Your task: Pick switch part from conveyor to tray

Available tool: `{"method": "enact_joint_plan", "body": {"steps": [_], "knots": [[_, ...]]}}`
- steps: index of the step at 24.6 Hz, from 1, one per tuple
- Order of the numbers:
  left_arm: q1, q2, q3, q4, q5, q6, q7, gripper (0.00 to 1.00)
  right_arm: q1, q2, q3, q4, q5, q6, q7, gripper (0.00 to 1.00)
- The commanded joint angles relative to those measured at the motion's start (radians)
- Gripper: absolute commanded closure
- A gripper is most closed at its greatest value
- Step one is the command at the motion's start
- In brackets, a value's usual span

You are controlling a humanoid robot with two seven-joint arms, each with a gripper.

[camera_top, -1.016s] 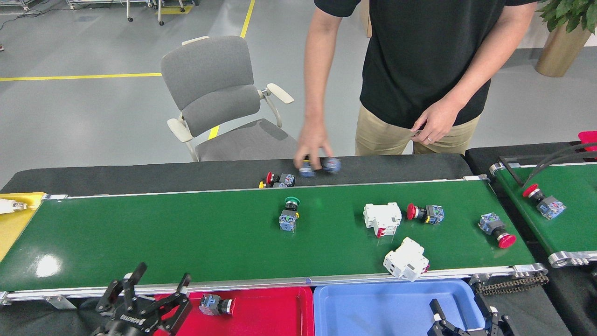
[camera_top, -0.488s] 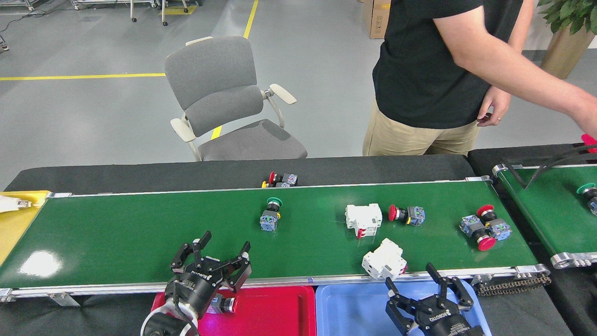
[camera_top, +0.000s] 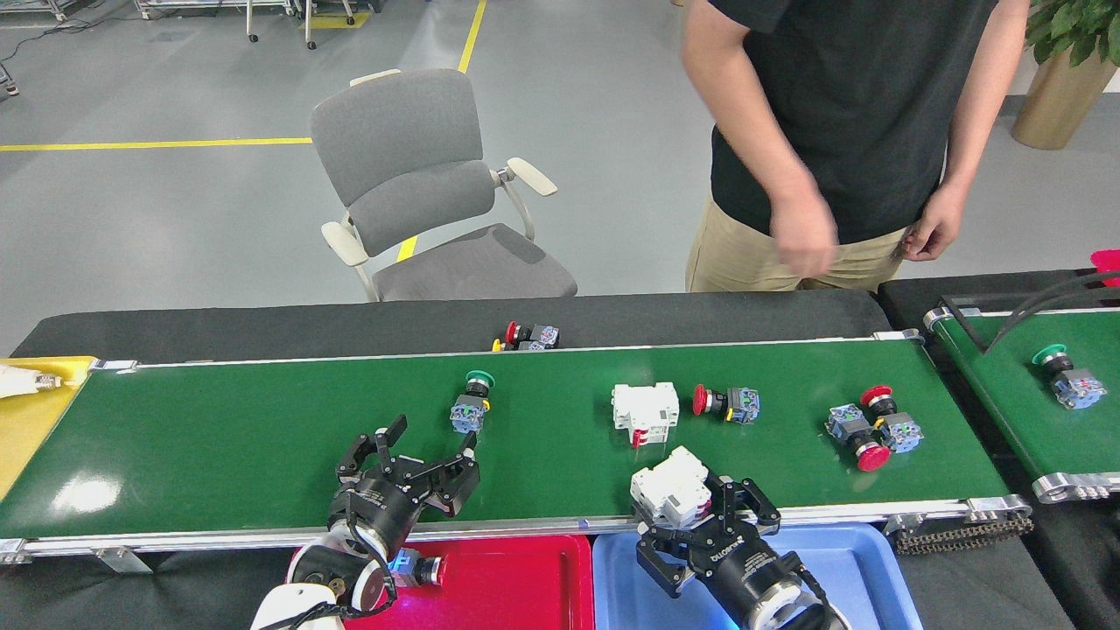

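Observation:
The dark-green conveyor [camera_top: 219,437] carries several switch parts: a green-capped one [camera_top: 471,404], a white breaker [camera_top: 645,411], a red-capped one [camera_top: 724,402], and two red-capped ones touching [camera_top: 871,429]. A second white breaker [camera_top: 672,490] lies at the belt's near rail. My right gripper [camera_top: 700,516] is open right in front of it, with fingers spread on either side of it. My left gripper [camera_top: 429,455] is open over the belt's near edge, just below and left of the green-capped part. Below the rail sit a red tray [camera_top: 516,586], holding one switch part [camera_top: 416,570], and a blue tray [camera_top: 849,569].
A person [camera_top: 840,131] stands behind the belt on the right, hands off the table. Loose parts [camera_top: 528,337] lie on the black table behind the rail. A shorter belt [camera_top: 1032,411] at the right carries a green-capped part [camera_top: 1067,381]. A grey chair [camera_top: 420,184] stands behind.
Both grippers came up from below the rail to the belt's near edge, the right one closing in on the near breaker. The parts rode left. The person's arm drew back.

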Motion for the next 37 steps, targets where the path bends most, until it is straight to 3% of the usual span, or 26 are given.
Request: {"method": "enact_joint_plan", "body": {"steps": [1,3,4,9,10,13,15,18,19,20,21,22,24,25,27,28,29,30,34,37], "knots": [[-0.036,0.000,-0.010,0.017,-0.001,0.043,0.011,0.00,-0.016,0.005,0.009,-0.005,0.001,0.000,0.002,0.60],[-0.055,0.002,-0.007,0.036,-0.001,0.046,0.011,0.00,-0.018,0.000,0.015,-0.005,0.000,0.000,0.003,0.75],[-0.064,0.003,-0.005,0.048,-0.001,0.054,0.013,0.00,-0.018,0.000,0.015,-0.005,0.000,-0.002,0.005,0.78],[-0.101,0.008,-0.007,0.123,-0.001,0.158,0.016,0.06,-0.018,-0.004,0.014,-0.059,-0.005,-0.011,-0.024,0.79],[-0.101,0.011,-0.007,0.128,-0.001,0.166,0.018,0.15,-0.012,-0.004,0.014,-0.077,-0.007,-0.011,-0.035,0.79],[-0.090,0.009,0.006,0.129,0.013,0.163,0.018,0.76,0.066,-0.052,-0.026,-0.176,-0.016,-0.011,-0.063,0.78],[-0.072,0.011,0.022,0.122,0.028,0.163,0.019,0.90,0.152,-0.101,-0.087,-0.245,-0.039,-0.014,-0.101,0.75],[-0.033,0.014,0.030,0.071,0.037,0.156,0.084,0.97,0.274,-0.175,-0.176,-0.278,-0.086,-0.014,-0.216,0.70],[-0.009,0.014,0.024,0.042,0.037,0.155,0.097,0.98,0.303,-0.185,-0.216,-0.278,-0.103,-0.014,-0.238,0.65],[0.024,0.019,0.022,-0.009,0.037,0.135,0.100,0.98,0.341,-0.187,-0.258,-0.277,-0.122,-0.014,-0.244,0.45],[0.063,0.025,0.027,-0.079,0.039,0.072,0.099,0.97,0.378,-0.187,-0.297,-0.277,-0.137,-0.014,-0.244,0.12],[0.115,0.037,0.033,-0.174,0.039,-0.027,0.097,0.95,0.411,-0.187,-0.334,-0.277,-0.142,-0.014,-0.245,0.02],[0.257,0.083,0.045,-0.366,0.045,-0.248,0.097,0.91,0.444,-0.184,-0.374,-0.269,-0.145,-0.012,-0.242,0.01],[0.339,0.112,0.065,-0.441,0.045,-0.357,0.097,0.84,0.444,-0.181,-0.382,-0.269,-0.148,-0.012,-0.239,0.01],[0.481,0.128,0.093,-0.542,0.044,-0.499,0.097,0.61,0.442,-0.170,-0.383,-0.271,-0.171,-0.002,-0.233,0.01],[0.545,0.128,0.099,-0.575,0.044,-0.520,0.096,0.34,0.441,-0.156,-0.388,-0.274,-0.194,0.001,-0.224,0.01],[0.580,0.123,0.099,-0.581,0.041,-0.511,0.096,0.06,0.439,-0.147,-0.396,-0.277,-0.206,0.004,-0.209,0.01],[0.597,0.115,0.099,-0.579,0.042,-0.488,0.097,0.00,0.436,-0.141,-0.402,-0.278,-0.208,0.012,-0.189,0.01],[0.600,0.105,0.111,-0.582,0.042,-0.390,0.097,0.00,0.432,-0.139,-0.405,-0.278,-0.208,0.023,-0.123,0.01],[0.603,0.091,0.133,-0.582,0.042,-0.187,0.099,0.00,0.412,-0.139,-0.405,-0.278,-0.209,0.024,-0.115,0.01]]}}
